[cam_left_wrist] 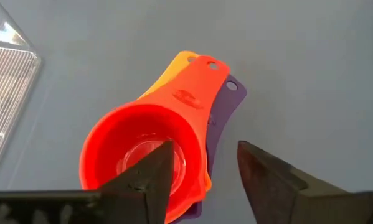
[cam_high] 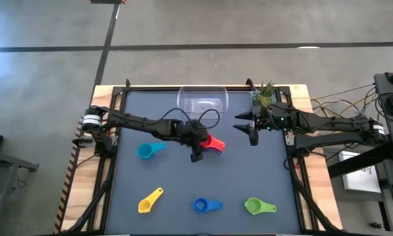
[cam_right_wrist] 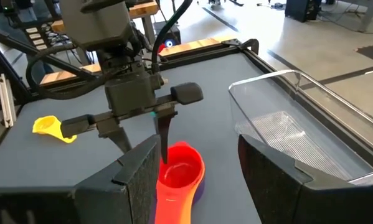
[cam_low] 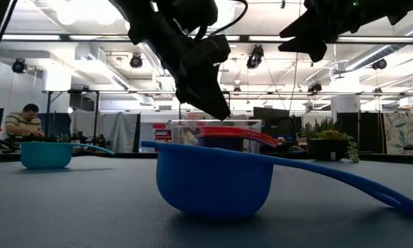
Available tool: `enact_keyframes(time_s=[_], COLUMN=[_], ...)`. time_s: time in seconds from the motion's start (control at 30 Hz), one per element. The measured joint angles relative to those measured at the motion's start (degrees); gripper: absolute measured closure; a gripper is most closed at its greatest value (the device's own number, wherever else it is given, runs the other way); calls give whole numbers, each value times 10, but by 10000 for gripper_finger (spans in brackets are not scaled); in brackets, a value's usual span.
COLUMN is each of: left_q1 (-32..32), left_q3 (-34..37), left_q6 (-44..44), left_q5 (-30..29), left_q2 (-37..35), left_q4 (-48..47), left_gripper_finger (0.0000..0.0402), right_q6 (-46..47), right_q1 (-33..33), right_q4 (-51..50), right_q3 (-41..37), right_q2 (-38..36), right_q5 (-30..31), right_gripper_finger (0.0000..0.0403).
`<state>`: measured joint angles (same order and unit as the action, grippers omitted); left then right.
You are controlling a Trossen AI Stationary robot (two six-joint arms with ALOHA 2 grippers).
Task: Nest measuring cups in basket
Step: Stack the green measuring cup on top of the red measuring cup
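jaws on the left gripper (cam_high: 195,156) stand parted over the red cup (cam_high: 215,143), gripping nothing, as we see from above; the right gripper (cam_high: 243,126) waits near the potted plant (cam_high: 264,96), its fingers apart and empty. from this height we also find the clear basket (cam_high: 203,99) at the far edge of the table (cam_high: 262,177), with teal (cam_high: 149,151), yellow (cam_high: 149,201), blue (cam_high: 206,206) and green (cam_high: 259,207) cups spread out on the dark mat.

at table level the blue cup (cam_low: 220,180) fills the foreground, hiding most of the red one behind it, and we see a large hall with ceiling lights and a seated person (cam_low: 23,122) far off.

our left wrist view shows what the others miss: the red cup (cam_left_wrist: 150,151) sits nested over an orange (cam_left_wrist: 174,68) and a purple cup (cam_left_wrist: 228,99), one finger (cam_left_wrist: 150,180) above its bowl.

through the right wrist we see the left gripper (cam_right_wrist: 141,138) poised above that stack, the basket (cam_right_wrist: 298,130) just beside it.
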<state>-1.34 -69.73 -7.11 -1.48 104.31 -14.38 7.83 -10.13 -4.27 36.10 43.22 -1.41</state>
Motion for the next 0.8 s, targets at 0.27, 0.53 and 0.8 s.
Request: enact_keyframes(time_s=[0.27, 0.53, 0.8], left_q1=[-2, -4, -3], left_q3=[5, 117, 306], left_q6=[11, 13, -33], left_q5=[-8, -8, -9], left_q2=[-49, -164, -282], left_q4=[-12, 113, 353], left_gripper_finger=[228, 243, 244], right_q6=[5, 16, 14], right_q1=[0, 5, 30], right_q4=[-30, -66, -68], right_q3=[0, 0, 0], right_q2=[0, 1, 26], right_q5=[0, 2, 7], right_gripper_finger=[200, 200, 200])
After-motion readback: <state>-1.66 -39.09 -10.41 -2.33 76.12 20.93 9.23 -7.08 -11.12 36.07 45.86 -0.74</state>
